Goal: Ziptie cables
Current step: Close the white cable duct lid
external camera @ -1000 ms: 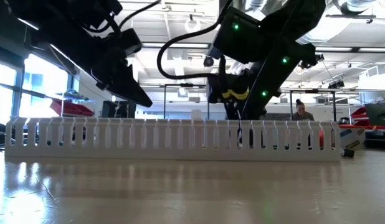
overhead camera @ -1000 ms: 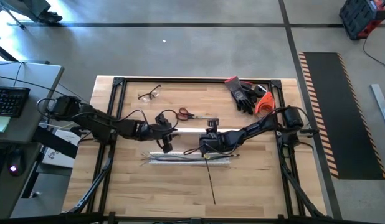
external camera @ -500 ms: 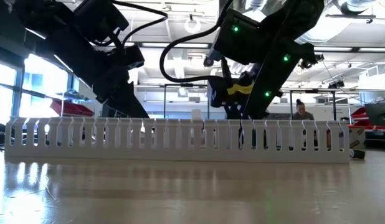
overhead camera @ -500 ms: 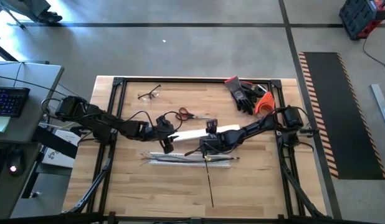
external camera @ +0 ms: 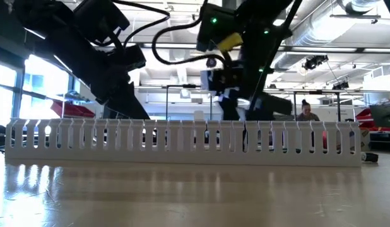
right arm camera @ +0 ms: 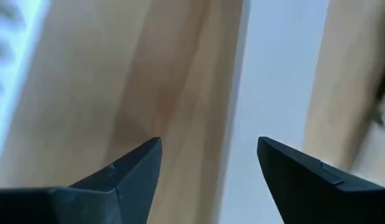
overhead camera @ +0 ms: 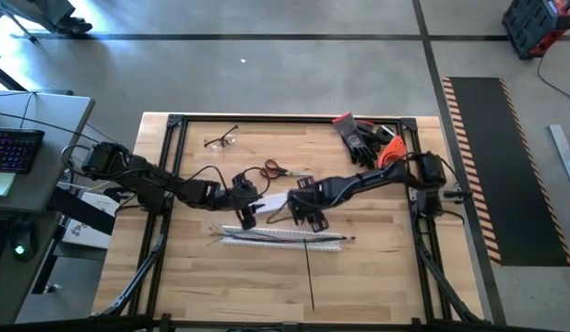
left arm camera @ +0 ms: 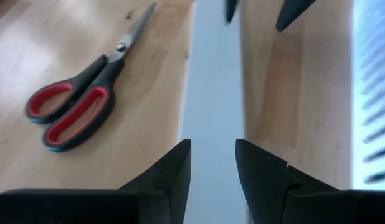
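Wooden surface (overhead camera: 202,277) seen from above, with a white slotted duct (overhead camera: 280,239) lying lengthwise near its middle as the landmark. The cables (overhead camera: 267,235), a thin dark bundle, lie along the duct, their ends sticking out past both of its ends. The ziptie (overhead camera: 309,275), a straight black strip, runs from the duct's near side toward the front edge of the surface, crosswise to the duct.

Left gripper (overhead camera: 247,214) sits just behind the duct's left half. In the left wrist view its fingers (left arm camera: 171,177) stand a small gap apart over the flat white cover strip (left arm camera: 210,93); whether they pinch that strip cannot be told. The cables lie just in front of these fingers, not between them.

Right gripper (overhead camera: 309,214) hangs behind the duct's middle. In the right wrist view its fingers (right arm camera: 133,168) are spread wide and released, with the cover strip and bare wood below them; the ziptie lies beyond the duct, apart from them.

Red-handled scissors (overhead camera: 279,170) lie farther behind the duct.
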### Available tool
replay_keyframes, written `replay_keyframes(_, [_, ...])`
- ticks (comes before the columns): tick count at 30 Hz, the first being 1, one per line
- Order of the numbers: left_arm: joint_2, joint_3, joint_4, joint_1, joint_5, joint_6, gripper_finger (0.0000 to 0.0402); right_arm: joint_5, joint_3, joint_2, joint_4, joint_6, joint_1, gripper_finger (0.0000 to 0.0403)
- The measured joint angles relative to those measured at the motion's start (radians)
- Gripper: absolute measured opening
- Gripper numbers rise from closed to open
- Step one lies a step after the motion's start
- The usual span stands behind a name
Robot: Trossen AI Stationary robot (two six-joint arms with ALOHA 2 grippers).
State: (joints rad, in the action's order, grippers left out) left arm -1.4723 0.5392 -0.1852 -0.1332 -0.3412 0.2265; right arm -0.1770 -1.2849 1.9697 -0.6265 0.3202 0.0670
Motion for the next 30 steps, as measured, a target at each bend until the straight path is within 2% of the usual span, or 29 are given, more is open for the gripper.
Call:
replay_keyframes(8, [0.0, 0.0, 0.0, -0.072, -0.032, 0.021, 0.0111, 0.332, 0.143, -0.043, 0.363, -0.043, -0.141, 0.0255])
replay_keyframes(11, [0.0, 0.0, -0.001, -0.087, -0.07, 0.032, 0.0111, 0.36, 0.268, -0.096, 0.547, -0.053, -0.171, 0.0255])
replay_keyframes(15, [0.0, 0.0, -0.005, -0.097, -0.1, 0.035, 0.0111, 0.413, 0.436, -0.133, 0.93, -0.115, -0.197, 0.0254])
replay_keyframes(19, [0.0, 0.0, -0.028, -0.097, -0.126, 0.035, 0.0111, 0.475, 0.524, -0.117, 1.196, -0.188, -0.203, 0.0254])
replay_keyframes(22, [0.001, 0.0, -0.04, -0.095, -0.144, 0.053, 0.0111, 0.472, 0.528, -0.099, 1.211, -0.183, -0.205, 0.0255])
replay_keyframes(26, [0.001, 0.0, -0.052, -0.078, -0.148, 0.061, 0.011, 0.475, 0.468, -0.092, 1.082, -0.109, -0.218, 0.0267])
replay_keyframes(30, [0.001, 0.0, -0.054, -0.049, -0.15, 0.082, 0.011, 0.475, 0.398, -0.092, 0.964, 0.002, -0.234, 0.0296])
